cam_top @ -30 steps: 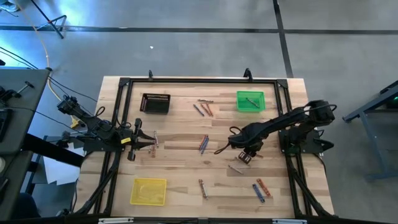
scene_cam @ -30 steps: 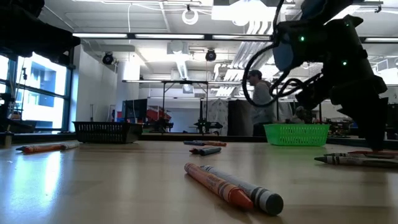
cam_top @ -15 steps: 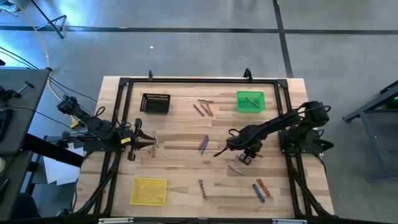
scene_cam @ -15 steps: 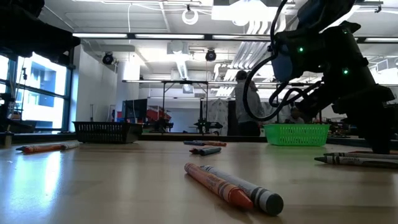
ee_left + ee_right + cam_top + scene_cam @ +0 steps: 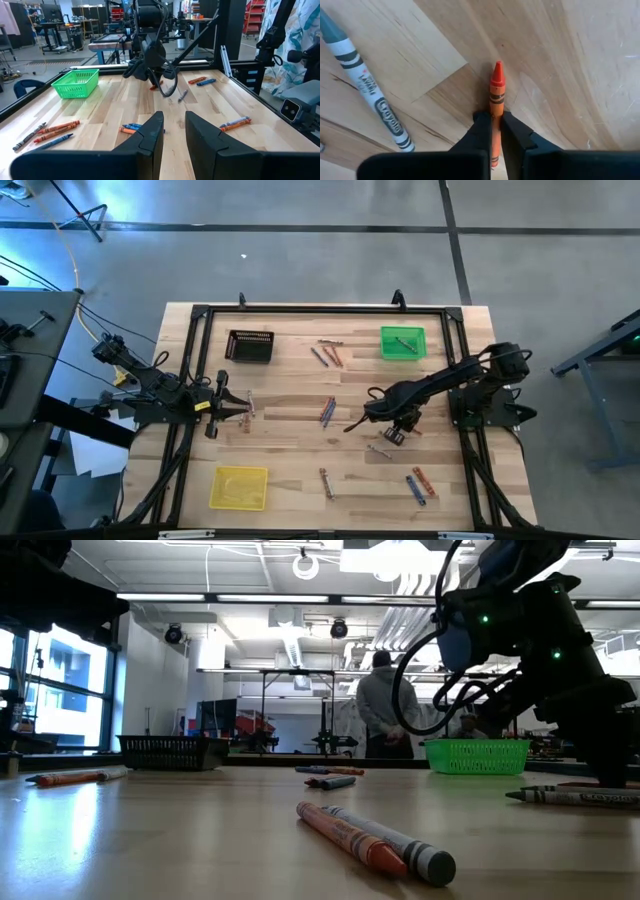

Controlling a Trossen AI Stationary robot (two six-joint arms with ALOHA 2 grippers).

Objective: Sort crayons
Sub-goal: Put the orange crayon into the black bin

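Observation:
My right gripper (image 5: 394,433) is right of the table's middle, shut on an orange crayon (image 5: 496,90). A grey crayon (image 5: 367,85) lies flat on the wood beside it; it also shows in the high view (image 5: 378,450). My left gripper (image 5: 245,407) waits at the left side, open and empty (image 5: 174,131), with two small crayons (image 5: 249,412) on the table by its tips. Other crayons lie in small groups on the table (image 5: 327,355) (image 5: 327,411) (image 5: 326,482) (image 5: 420,483). My right gripper pinches the orange crayon between its two fingers, on the rear part of the paper wrap (image 5: 495,116). The crayon lies along the fingers, and its pointed tip (image 5: 497,67) sticks out past them. The fingers slant down toward the table. Whether the tip touches the wood, I cannot tell.
A black tray (image 5: 250,346) stands at the far left, a green basket (image 5: 403,342) at the far right and a yellow tray (image 5: 239,487) at the near left. A dark frame (image 5: 320,310) runs around the table's edges. A person (image 5: 385,705) stands in the room behind.
My right gripper has dipped a little toward the table and closed on the orange crayon. The person behind the table has walked to the left.

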